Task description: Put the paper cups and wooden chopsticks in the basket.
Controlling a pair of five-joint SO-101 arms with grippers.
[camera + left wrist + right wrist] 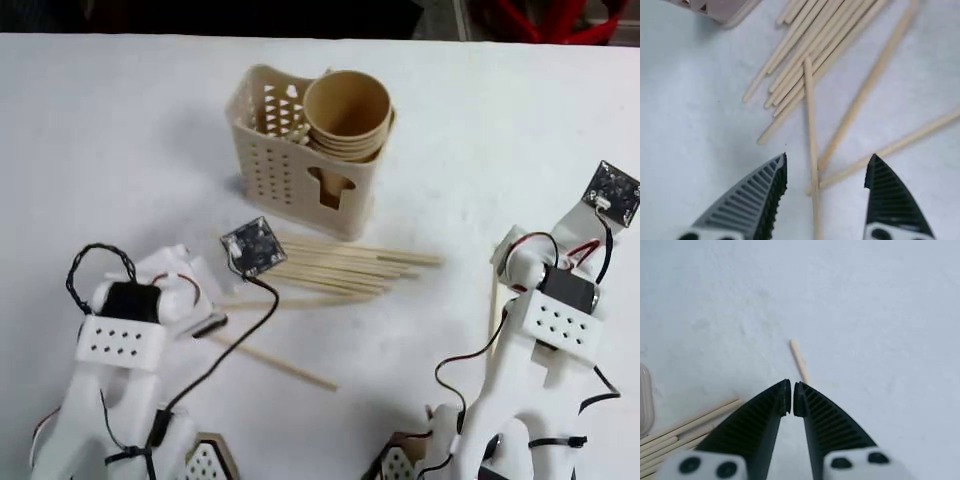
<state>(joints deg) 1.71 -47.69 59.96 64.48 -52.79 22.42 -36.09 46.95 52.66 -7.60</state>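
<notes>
Toward the far middle of the white table stands the basket, a cream plastic box with rounded corners, rows of small round holes and a larger cut-out in its near wall. A nested stack of tan paper cups sits upright inside it, the smooth rims layered one over another. Just in front of the basket lie the wooden chopsticks, thin pale round sticks, most of them side by side in a loose flat bundle, a few splayed out at angles, and one stray stick lying slantwise nearer the arms. Over this scatter the left gripper has its dark, ribbed, pointed fingers spread wide, gripping nothing, with a single chopstick running along the table between them. The right gripper is over bare table well to the side, its ribbed fingers closed to a hairline slit with nothing seen between them; a lone stick passes under the edge of one finger
</notes>
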